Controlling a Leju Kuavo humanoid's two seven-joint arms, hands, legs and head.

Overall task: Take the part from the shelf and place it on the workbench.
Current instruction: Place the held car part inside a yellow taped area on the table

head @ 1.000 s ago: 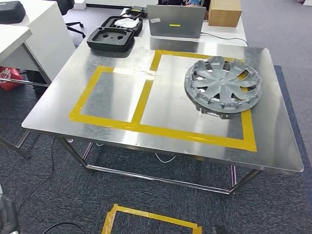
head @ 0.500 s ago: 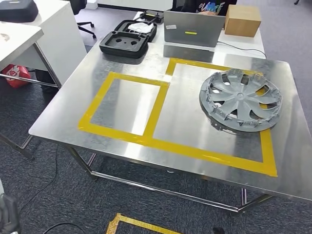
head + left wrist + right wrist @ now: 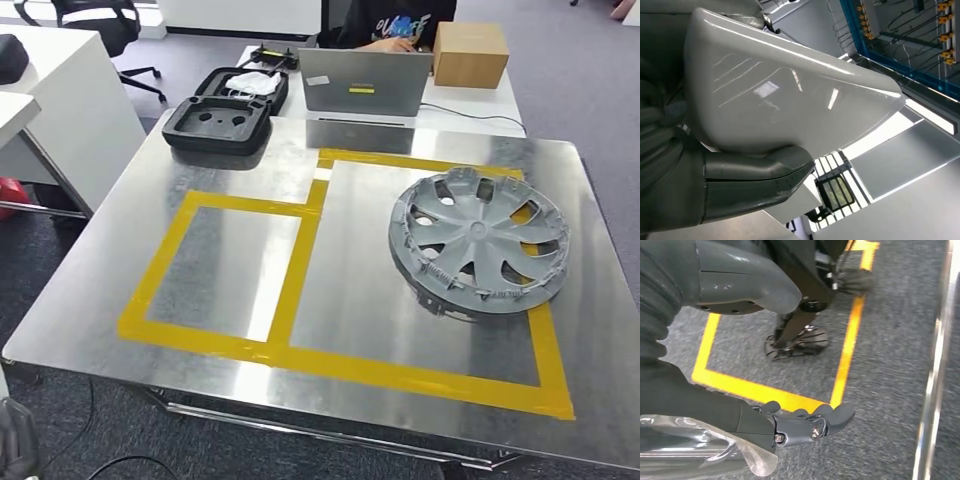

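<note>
A glossy pale grey part [image 3: 783,95] with a curved shell fills the left wrist view, and my left hand [image 3: 734,187] grips it with the thick thumb pressed along its edge. My right hand [image 3: 685,390] hangs over the carpet; its thumb [image 3: 745,285] and stretched fingers [image 3: 810,425] are apart with only floor between them, and a clear plastic film [image 3: 715,450] lies beside the fingers. The steel workbench [image 3: 98,290] stands close ahead in the head view, marked with two yellow taped rectangles.
A grey wheel cover [image 3: 479,243] lies in the right taped rectangle. At the far edge sit a black foam case [image 3: 226,112], a laptop [image 3: 364,82] and a cardboard box [image 3: 469,54], with a person [image 3: 392,20] behind. A white desk [image 3: 60,90] stands at left. Yellow floor tape [image 3: 851,335] marks the carpet.
The whole head picture has shifted: the camera has come closer to the workbench, whose near edge now sits low in the frame. The wheel cover has not moved on the table.
</note>
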